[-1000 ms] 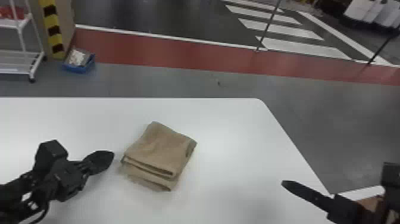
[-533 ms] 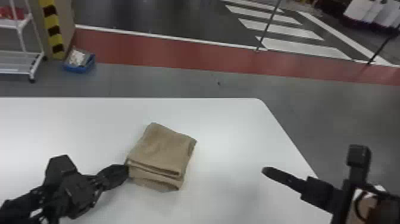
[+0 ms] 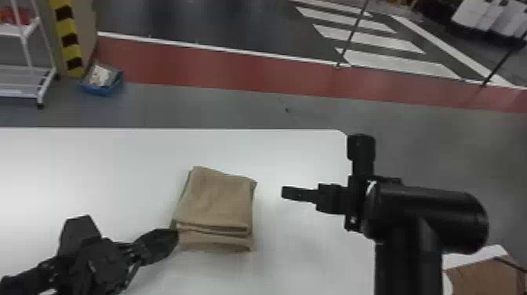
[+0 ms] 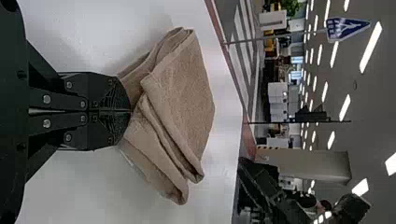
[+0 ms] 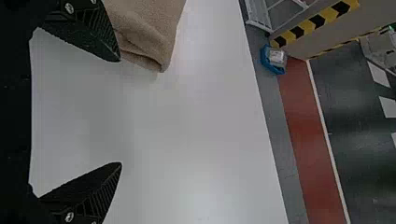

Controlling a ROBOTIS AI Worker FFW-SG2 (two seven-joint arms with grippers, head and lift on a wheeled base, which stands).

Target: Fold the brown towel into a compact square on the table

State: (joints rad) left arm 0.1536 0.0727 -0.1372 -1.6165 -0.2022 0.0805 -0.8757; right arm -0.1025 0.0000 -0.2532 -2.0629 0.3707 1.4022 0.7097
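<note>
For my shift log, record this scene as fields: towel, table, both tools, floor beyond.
Towel: brown, folded in layers, roughly square; lower layers stick out at the near edge
Table: white, under the towel
Left tool: closed, tips at the towel's near left corner
Right tool: open, right of the towel, apart from it
Floor beyond: blue bin

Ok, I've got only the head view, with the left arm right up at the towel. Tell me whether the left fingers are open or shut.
Observer: The left wrist view has the left fingers shut, one flat against the other.
Operator: Good. Now report on the right ones.
Observer: The right fingers stand wide apart in the right wrist view.
Operator: Check whether they straddle the towel.
Observer: They don't; in that wrist view, it lies off beyond one finger, outside the gap.
</note>
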